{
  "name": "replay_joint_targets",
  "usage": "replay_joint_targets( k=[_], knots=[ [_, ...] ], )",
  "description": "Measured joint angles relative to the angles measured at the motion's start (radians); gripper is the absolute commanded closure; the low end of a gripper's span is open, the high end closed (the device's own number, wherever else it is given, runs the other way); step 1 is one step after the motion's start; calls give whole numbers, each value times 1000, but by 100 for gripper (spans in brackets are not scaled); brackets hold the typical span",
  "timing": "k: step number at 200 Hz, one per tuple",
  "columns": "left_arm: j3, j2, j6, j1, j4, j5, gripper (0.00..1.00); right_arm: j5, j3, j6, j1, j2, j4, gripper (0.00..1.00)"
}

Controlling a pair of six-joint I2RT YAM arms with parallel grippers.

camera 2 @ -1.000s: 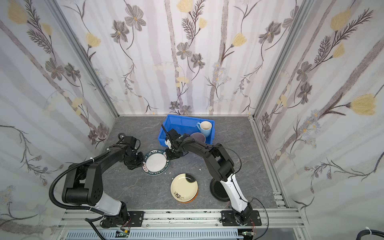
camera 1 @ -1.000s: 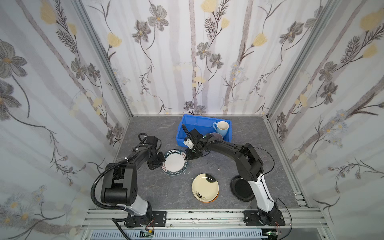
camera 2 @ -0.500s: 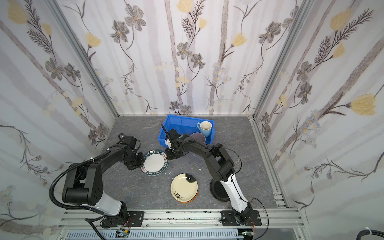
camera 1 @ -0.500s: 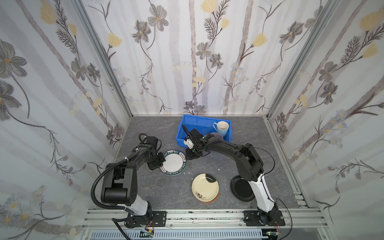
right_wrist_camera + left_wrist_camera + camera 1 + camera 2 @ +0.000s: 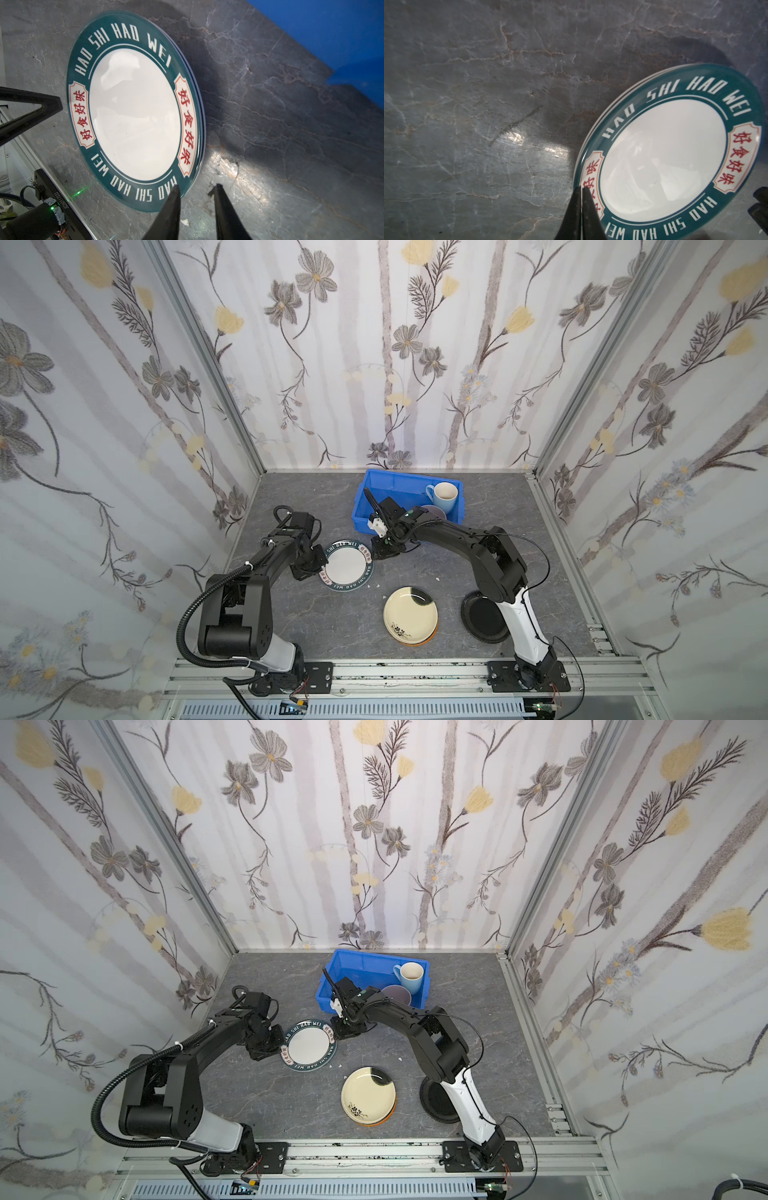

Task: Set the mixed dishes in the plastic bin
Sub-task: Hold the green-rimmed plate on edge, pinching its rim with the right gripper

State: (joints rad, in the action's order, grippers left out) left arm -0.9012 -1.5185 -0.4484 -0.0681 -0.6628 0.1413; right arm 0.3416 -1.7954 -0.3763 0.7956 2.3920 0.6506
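Lettered white round plate with a dark teal rim (image 5: 348, 566) lies on the grey stone-look worktop (image 5: 324, 626), near but outside the bright blue plastic bin (image 5: 376, 493), which already holds a light blue mug (image 5: 444, 494) and a lilac bowl (image 5: 397, 994). The left gripper (image 5: 580, 188) is pinched shut on the plate's rim. Opposite it, the right gripper (image 5: 196, 187) stands narrowly parted, one finger over the rim and one outside it. A clean lift probably needs the right gripper to close on the rim first, then both to rise level. What looks like a second, blue-edged plate (image 5: 203, 126) sits underneath and may drag along.
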Motion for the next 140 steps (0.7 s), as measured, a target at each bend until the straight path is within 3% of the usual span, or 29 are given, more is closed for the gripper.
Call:
replay_joint_targets(
  k=[53,140],
  knots=[
    [4,-19,4,0,3,-6,92,0,0,0,0,0,4,65],
    [2,-47,4,0,14,6,93,3,0,-1,0,-2,5,66]
  ],
)
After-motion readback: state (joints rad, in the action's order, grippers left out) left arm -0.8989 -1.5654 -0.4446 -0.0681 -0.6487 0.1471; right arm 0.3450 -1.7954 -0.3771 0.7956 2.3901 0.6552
